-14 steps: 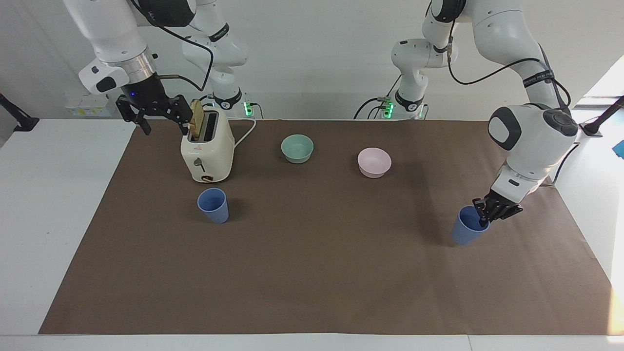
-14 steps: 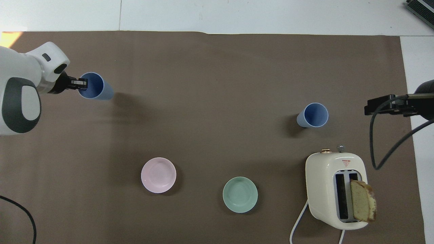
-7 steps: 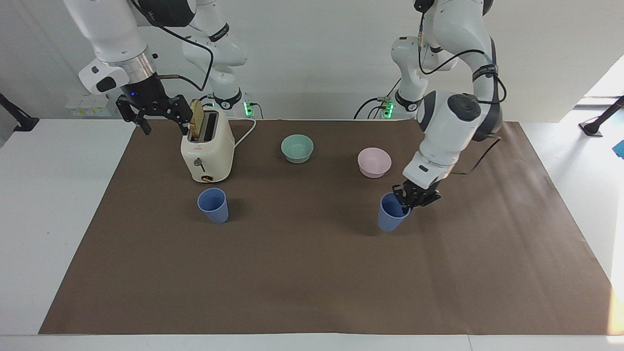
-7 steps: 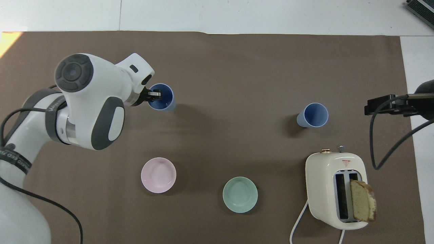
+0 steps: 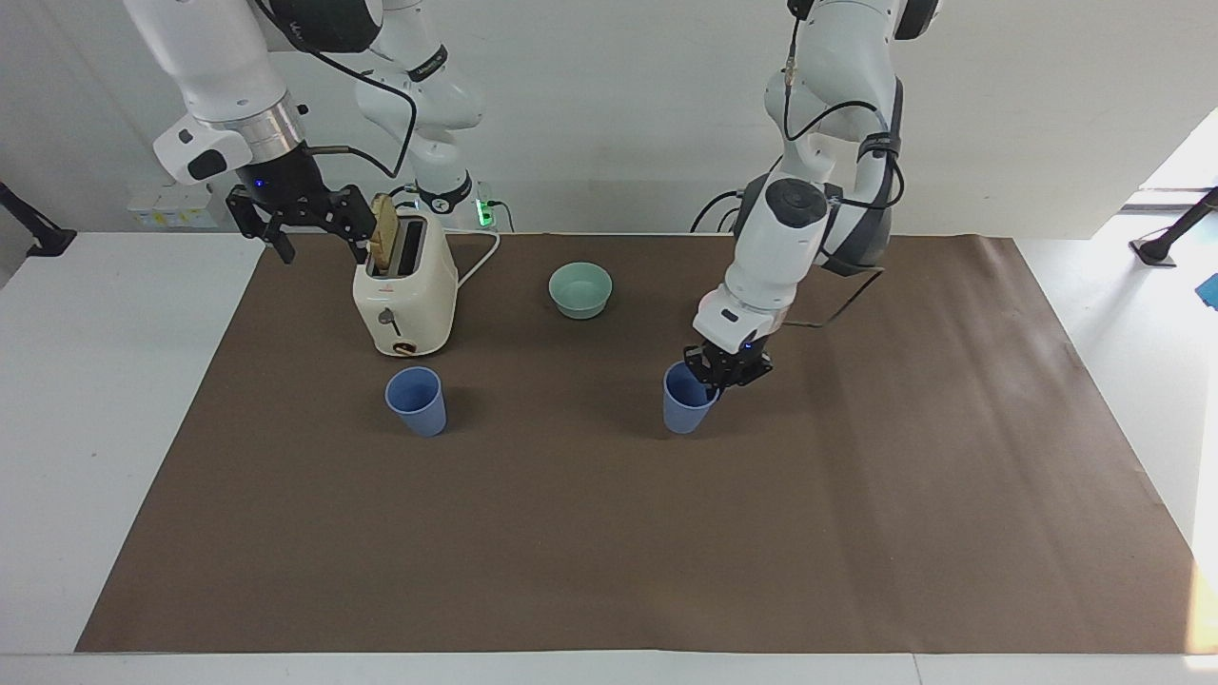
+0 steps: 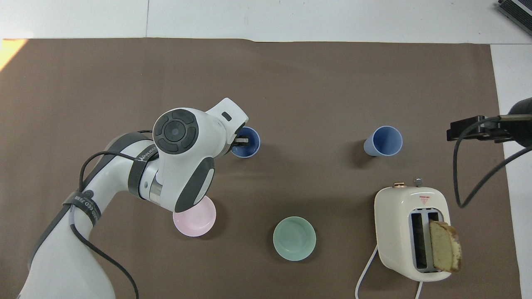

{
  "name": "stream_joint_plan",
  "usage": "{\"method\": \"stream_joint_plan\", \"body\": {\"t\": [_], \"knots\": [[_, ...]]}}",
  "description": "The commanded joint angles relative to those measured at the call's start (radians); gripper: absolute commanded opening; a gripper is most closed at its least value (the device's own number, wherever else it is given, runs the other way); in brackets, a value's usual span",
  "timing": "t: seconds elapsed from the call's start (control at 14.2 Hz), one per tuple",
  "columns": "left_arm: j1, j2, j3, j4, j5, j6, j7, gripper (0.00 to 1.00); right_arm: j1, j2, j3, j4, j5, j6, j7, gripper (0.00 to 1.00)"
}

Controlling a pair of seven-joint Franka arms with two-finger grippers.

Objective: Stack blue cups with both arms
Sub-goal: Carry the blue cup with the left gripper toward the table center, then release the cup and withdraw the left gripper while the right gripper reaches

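Two periwinkle-blue cups show. My left gripper (image 5: 723,374) is shut on the rim of one blue cup (image 5: 687,400), one finger inside it, near the middle of the brown mat. I cannot tell whether that cup touches the mat. It also shows in the overhead view (image 6: 248,143), with the left gripper (image 6: 240,140) at its rim. The other blue cup (image 5: 416,401) stands upright in front of the toaster, and shows in the overhead view (image 6: 384,141). My right gripper (image 5: 319,238) waits open and empty in the air beside the toaster; it shows in the overhead view too (image 6: 471,128).
A cream toaster (image 5: 404,295) with a bread slice (image 5: 383,233) in one slot stands toward the right arm's end. A teal bowl (image 5: 580,288) sits near the robots. A pink bowl (image 6: 195,220) lies partly under the left arm.
The left arm has carried its blue cup from its own end of the mat to the middle, toward the other cup. The right arm has not moved.
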Motion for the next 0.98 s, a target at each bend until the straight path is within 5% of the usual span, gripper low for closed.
{"method": "stream_joint_plan", "body": {"t": [0.0, 0.07, 0.21, 0.49, 0.91], "knots": [[-0.007, -0.02, 0.018, -0.018, -0.008, 0.005, 0.002, 0.66, -0.011, -0.025, 0.004, -0.031, -0.01, 0.019, -0.02, 1.0], [-0.007, -0.018, 0.018, -0.015, -0.008, 0.005, 0.003, 0.87, -0.011, -0.025, 0.004, -0.033, -0.008, 0.017, -0.02, 1.0], [0.002, -0.027, 0.021, -0.01, -0.005, 0.002, 0.003, 1.0, -0.011, -0.027, 0.002, -0.042, -0.008, 0.019, -0.015, 1.0], [0.075, -0.095, 0.032, 0.01, 0.009, -0.042, 0.054, 1.0, -0.009, -0.018, 0.004, -0.114, -0.01, 0.135, -0.017, 1.0], [0.294, -0.245, 0.032, 0.059, 0.009, -0.32, 0.383, 1.0, -0.009, 0.04, 0.002, -0.235, -0.01, 0.296, -0.011, 1.0]]}}
